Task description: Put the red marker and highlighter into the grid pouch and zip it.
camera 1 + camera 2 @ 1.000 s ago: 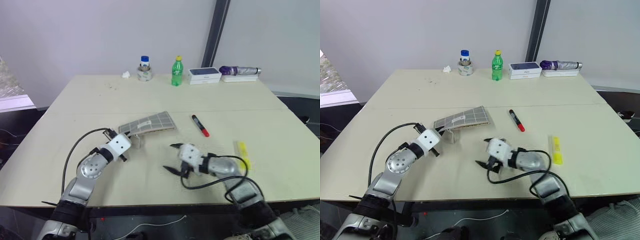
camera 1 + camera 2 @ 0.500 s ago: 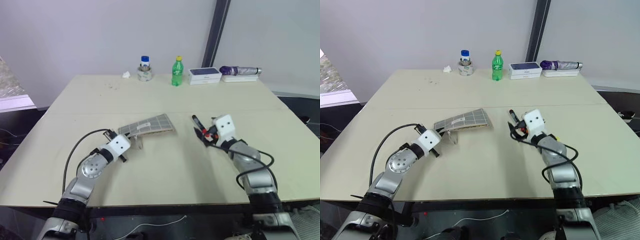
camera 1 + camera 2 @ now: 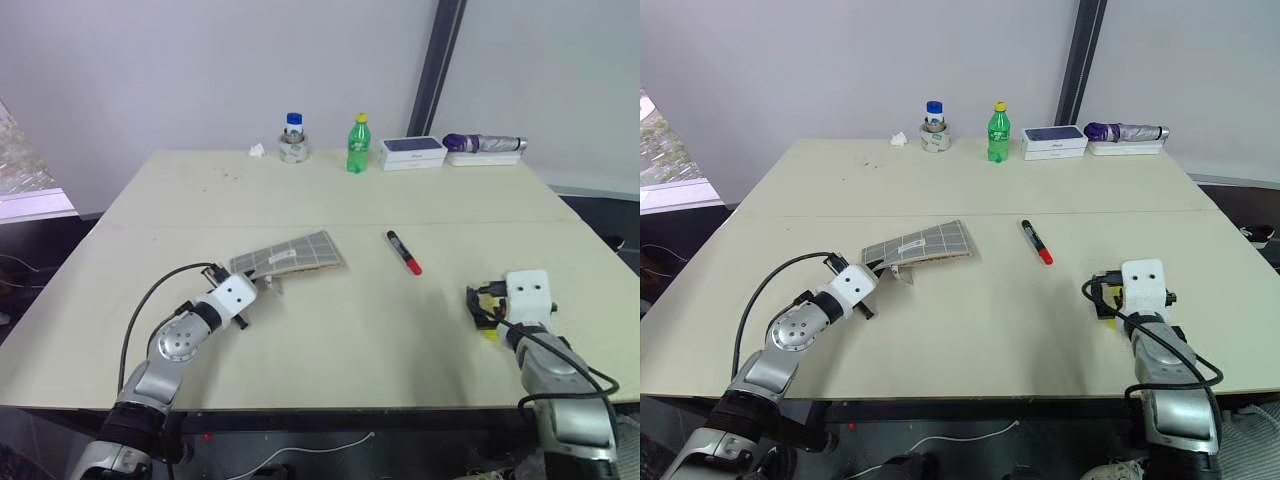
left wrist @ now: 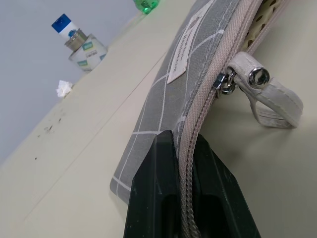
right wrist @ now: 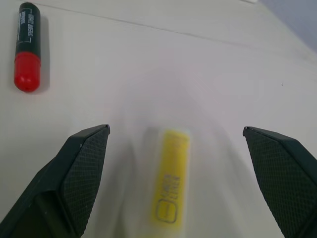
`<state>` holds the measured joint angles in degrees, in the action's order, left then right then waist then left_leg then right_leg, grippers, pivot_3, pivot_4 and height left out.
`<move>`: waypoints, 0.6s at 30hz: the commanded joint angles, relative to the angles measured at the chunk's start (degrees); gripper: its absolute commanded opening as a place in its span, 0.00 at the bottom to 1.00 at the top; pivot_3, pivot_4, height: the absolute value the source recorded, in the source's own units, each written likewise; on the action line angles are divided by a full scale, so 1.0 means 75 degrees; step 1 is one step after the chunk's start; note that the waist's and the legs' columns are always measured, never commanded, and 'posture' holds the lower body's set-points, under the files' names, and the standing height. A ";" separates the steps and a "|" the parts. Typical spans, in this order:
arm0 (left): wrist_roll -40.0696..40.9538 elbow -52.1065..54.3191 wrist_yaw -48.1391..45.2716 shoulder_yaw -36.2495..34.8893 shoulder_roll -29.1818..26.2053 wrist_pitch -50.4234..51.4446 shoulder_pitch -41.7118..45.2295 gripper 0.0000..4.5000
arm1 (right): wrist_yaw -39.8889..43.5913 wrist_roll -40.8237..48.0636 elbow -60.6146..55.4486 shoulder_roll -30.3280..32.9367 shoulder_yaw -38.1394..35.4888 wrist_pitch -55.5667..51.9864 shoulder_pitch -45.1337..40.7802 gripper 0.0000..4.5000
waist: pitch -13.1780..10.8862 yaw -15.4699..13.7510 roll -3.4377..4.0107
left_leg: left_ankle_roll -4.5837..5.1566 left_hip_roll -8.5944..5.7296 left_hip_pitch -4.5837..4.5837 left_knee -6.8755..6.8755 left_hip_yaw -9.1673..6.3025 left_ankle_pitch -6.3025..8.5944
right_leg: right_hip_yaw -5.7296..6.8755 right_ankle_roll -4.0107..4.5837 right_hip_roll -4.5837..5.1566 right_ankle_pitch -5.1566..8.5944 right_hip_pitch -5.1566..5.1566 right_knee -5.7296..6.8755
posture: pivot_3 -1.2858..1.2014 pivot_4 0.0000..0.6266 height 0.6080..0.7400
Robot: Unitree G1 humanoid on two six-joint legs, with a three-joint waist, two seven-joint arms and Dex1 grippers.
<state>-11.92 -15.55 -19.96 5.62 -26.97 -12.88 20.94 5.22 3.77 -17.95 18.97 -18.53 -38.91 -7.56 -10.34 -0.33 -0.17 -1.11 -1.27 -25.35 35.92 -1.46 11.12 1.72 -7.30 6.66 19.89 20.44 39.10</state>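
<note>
Highlighter [image 5: 171,183] lies flat on the surface, centred between the spread fingers of the right hand [image 5: 178,148]; lower squarely and close across its narrow sides. Left hand [image 4: 185,193] pinches the grid pouch [image 4: 198,79] edge; red marker [image 5: 27,47] lies ahead-left.

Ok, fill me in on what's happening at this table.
The robot's left gripper is shut on the zipper edge of the flat grey fabric pouch with white grid lines, propping it up off the beige table. The right gripper is open, its fingers either side of the flat yellow highlighter, not yet gripping it. The black marker with the red cap lies loose on the table, right of the pouch.
</note>
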 commanded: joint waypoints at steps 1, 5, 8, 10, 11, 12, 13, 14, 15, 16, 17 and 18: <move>-0.0008 0.0113 0.0029 -0.0025 0.0002 -0.0170 0.0235 0.00 | -0.0389 0.0315 -0.0437 -0.0428 -0.0397 -0.1068 0.0028 1.00 | 0.0000 -0.0030 0.0000 | 0.0001 -0.0001 -0.0001 0.0000 0.0000 0.0000 | 0.0000 0.0000 0.0003 0.0000 0.0001 -0.0001 | 0.52 0.24 1.00; 0.0017 0.0038 0.0014 -0.0005 0.0024 -0.0189 0.0345 0.00 | -0.0574 0.0634 -0.0650 -0.0784 -0.0775 -0.1944 0.0002 1.00 | 0.0004 -0.0046 -0.0004 | 0.0001 -0.0001 -0.0001 0.0002 -0.0002 0.0000 | 0.0001 -0.0001 0.0005 0.0000 -0.0003 -0.0001 | 0.52 0.24 1.00; 0.0022 0.0008 -0.0001 0.0006 0.0022 -0.0235 0.0372 0.00 | -0.0674 0.0848 -0.0696 -0.0932 -0.1067 -0.2420 0.0017 0.81 | 0.0004 -0.0040 -0.0003 | 0.0002 -0.0001 0.0000 0.0000 -0.0003 0.0001 | 0.0003 -0.0001 0.0004 0.0000 -0.0003 -0.0001 | 0.52 0.24 1.00; 0.0027 0.0005 -0.0005 0.0002 0.0028 -0.0240 0.0380 0.00 | -0.0784 0.0923 -0.0771 -0.1039 -0.1175 -0.2587 -0.0005 0.60 | 0.0004 -0.0048 -0.0004 | 0.0002 -0.0001 0.0000 0.0000 -0.0004 0.0001 | 0.0003 0.0000 0.0004 0.0000 -0.0003 -0.0001 | 0.52 0.24 1.00; 0.0034 0.0011 -0.0011 -0.0003 0.0032 -0.0238 0.0386 0.00 | -0.0835 0.0988 -0.0859 -0.1141 -0.1195 -0.2709 -0.0031 0.48 | 0.0006 -0.0050 -0.0007 | 0.0002 -0.0002 0.0000 0.0001 -0.0004 0.0001 | 0.0003 0.0000 0.0004 0.0000 -0.0004 -0.0001 | 0.52 0.24 1.00; 0.0031 0.0011 -0.0017 -0.0001 0.0029 -0.0242 0.0391 0.00 | -0.0890 0.1042 -0.0932 -0.1242 -0.1224 -0.2820 -0.0072 0.36 | 0.0008 -0.0047 -0.0010 | 0.0002 -0.0003 0.0000 0.0002 -0.0004 0.0000 | 0.0003 -0.0001 0.0004 0.0000 -0.0004 -0.0001 | 0.52 0.24 1.00; 0.0029 0.0008 -0.0021 0.0000 0.0027 -0.0246 0.0394 0.00 | -0.0929 0.1075 -0.0986 -0.1316 -0.1248 -0.2906 -0.0105 0.23 | 0.0008 -0.0042 -0.0010 | 0.0002 -0.0003 0.0000 0.0002 -0.0004 0.0001 | 0.0003 -0.0001 0.0004 0.0000 -0.0003 -0.0001 | 0.52 0.24 1.00; 0.0026 0.0009 -0.0024 0.0001 0.0023 -0.0250 0.0393 0.00 | -0.0928 0.1074 -0.1036 -0.1327 -0.1206 -0.2920 -0.0122 0.20 | 0.0008 -0.0036 -0.0010 | 0.0002 -0.0002 0.0000 0.0001 -0.0005 0.0001 | 0.0003 -0.0001 0.0003 0.0000 -0.0003 -0.0001 | 0.52 0.24 1.00; 0.0029 0.0015 -0.0026 -0.0001 0.0024 -0.0247 0.0389 0.00 | -0.0803 0.1026 -0.1087 -0.1205 -0.1016 -0.2674 -0.0120 0.20 | 0.0008 -0.0034 -0.0010 | 0.0001 -0.0002 0.0000 0.0000 -0.0005 0.0001 | 0.0003 -0.0001 0.0002 0.0000 -0.0003 0.0000 | 0.52 0.24 1.00; 0.0030 0.0018 -0.0031 0.0000 0.0025 -0.0240 0.0389 0.00 | -0.0456 0.0804 -0.1193 -0.0794 -0.0471 -0.2080 -0.0066 0.20 | 0.0008 -0.0031 -0.0010 | 0.0002 -0.0002 0.0000 0.0000 -0.0005 0.0001 | 0.0003 -0.0001 0.0002 0.0000 -0.0002 -0.0001 | 0.52 0.24 1.00; 0.0037 0.0021 -0.0038 -0.0001 0.0032 -0.0225 0.0390 0.00 | -0.0116 0.0502 -0.1318 -0.0351 0.0088 -0.1349 -0.0008 0.20 | 0.0004 -0.0022 -0.0004 | 0.0002 -0.0005 -0.0001 0.0000 -0.0003 0.0001 | 0.0002 0.0000 0.0003 0.0000 0.0000 -0.0001 | 0.52 0.24 1.00; 0.0038 0.0019 -0.0046 0.0005 0.0037 -0.0216 0.0396 0.00 | 0.0247 0.0330 -0.1452 -0.0028 0.0543 -0.0575 0.0007 0.20 | 0.0002 -0.0004 0.0000 | 0.0003 -0.0010 -0.0002 0.0000 0.0001 0.0001 | -0.0002 -0.0001 0.0004 0.0000 0.0004 -0.0001 | 0.52 0.24 1.00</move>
<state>-11.90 -16.80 -20.31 5.96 -26.70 -13.43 22.90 3.11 8.22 -24.97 16.05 -19.13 -51.97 -6.56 -10.32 -0.36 -0.17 -1.09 -1.37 -25.37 35.92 -1.45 11.13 1.69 -7.30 6.69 19.89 20.48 39.10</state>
